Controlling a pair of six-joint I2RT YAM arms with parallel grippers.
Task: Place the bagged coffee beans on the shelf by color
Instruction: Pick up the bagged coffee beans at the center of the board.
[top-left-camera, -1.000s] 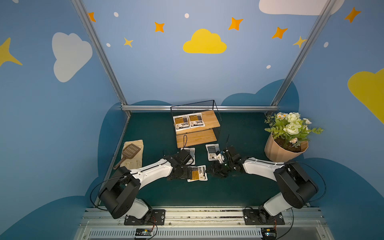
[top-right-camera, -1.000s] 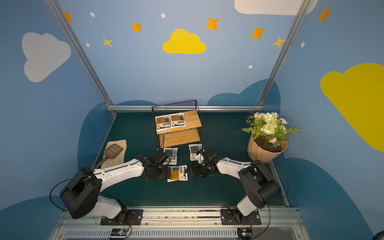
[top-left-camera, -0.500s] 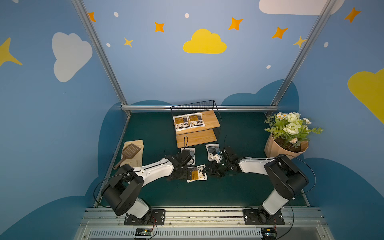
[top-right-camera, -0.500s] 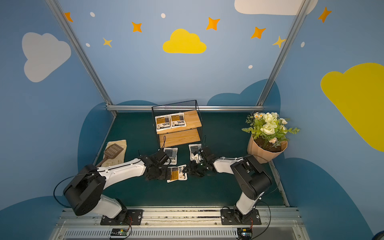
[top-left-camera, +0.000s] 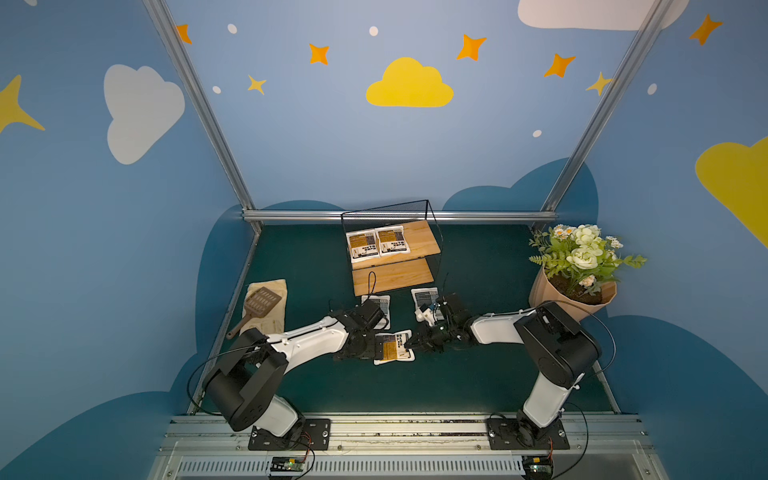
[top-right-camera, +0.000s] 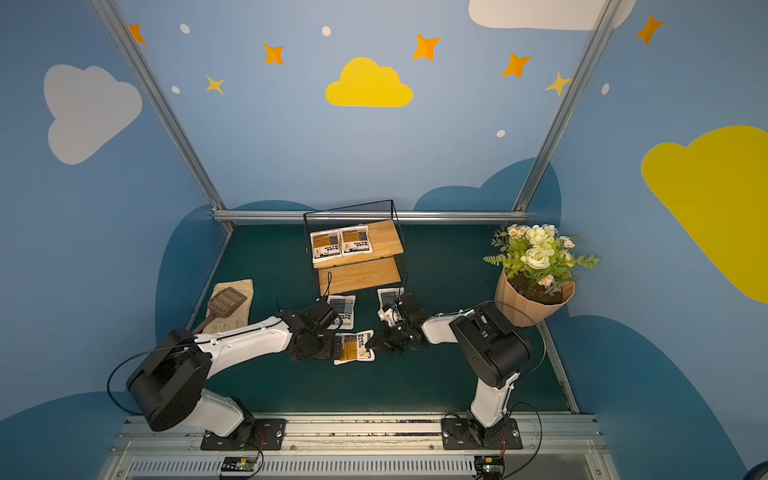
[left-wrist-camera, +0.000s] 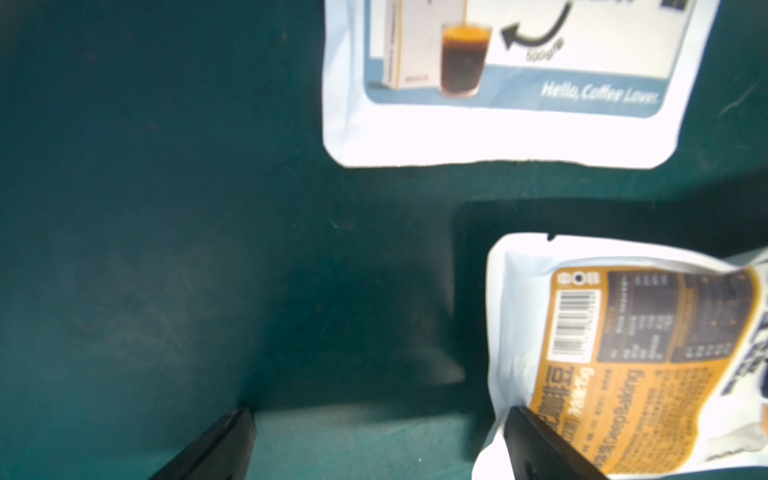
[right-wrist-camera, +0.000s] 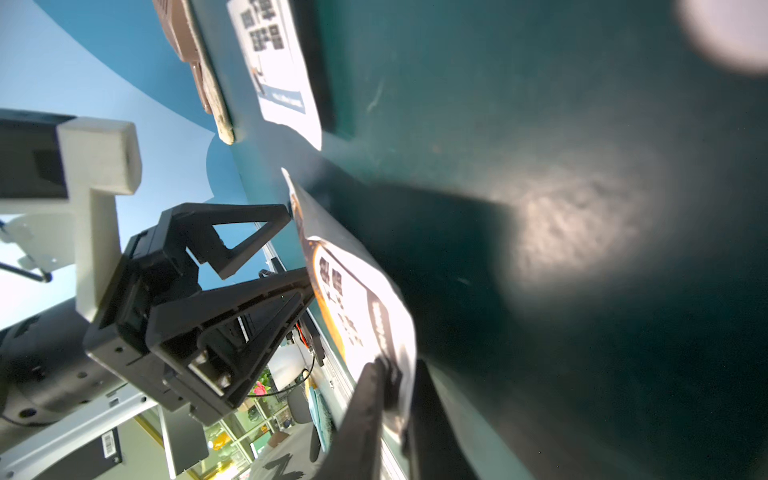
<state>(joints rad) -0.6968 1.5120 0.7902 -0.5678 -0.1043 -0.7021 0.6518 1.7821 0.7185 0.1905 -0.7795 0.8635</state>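
Note:
The shelf stands at the back with two orange-panel bagged coffee beans on its upper board. A third orange bag lies on the green mat. My right gripper is shut on its edge. My left gripper is open at the bag's other end, with one finger over that edge. One grey-blue bag lies beside the left wrist. Another lies by the right wrist.
A tan flowerpot with white flowers stands at the right. A cream glove with a brown slotted spatula on it lies at the left. A metal rail runs behind the shelf.
My right gripper has shut on the orange bag's edge, and the right arm's elbow has swung inward. The left arm has hardly moved.

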